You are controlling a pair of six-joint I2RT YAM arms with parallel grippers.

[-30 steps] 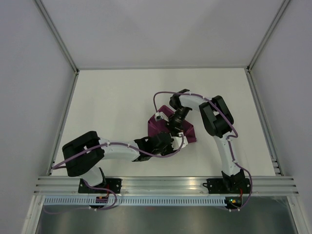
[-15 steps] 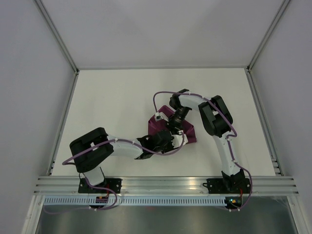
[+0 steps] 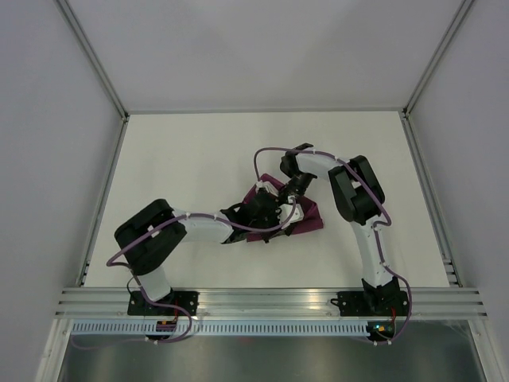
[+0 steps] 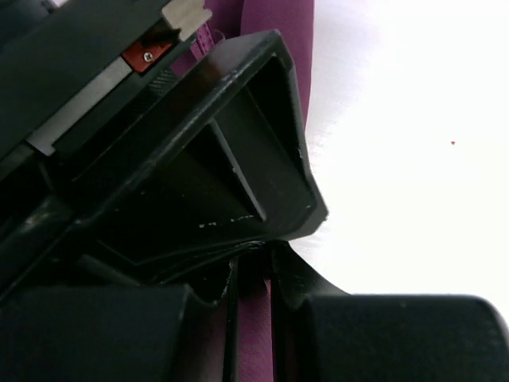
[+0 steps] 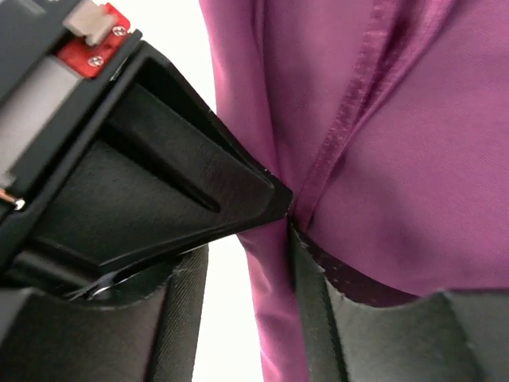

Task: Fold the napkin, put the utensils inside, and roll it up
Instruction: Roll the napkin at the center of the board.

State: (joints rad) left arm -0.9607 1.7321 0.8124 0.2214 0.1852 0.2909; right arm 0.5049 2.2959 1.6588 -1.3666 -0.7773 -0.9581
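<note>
Napkin (image 3: 310, 218) lies bunched directly beneath both arms: left gripper (image 4: 253, 263) pinches its near fold, while right gripper (image 5: 288, 220) straddles the far hem, hold undeterminable.

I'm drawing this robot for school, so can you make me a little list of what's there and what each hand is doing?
surface: white table
cloth: purple napkin, rumpled, mid-table between the two arms
left gripper: pinched shut on the napkin
right gripper: fingertips apart around a fold of the napkin
utensils: none in view
</note>
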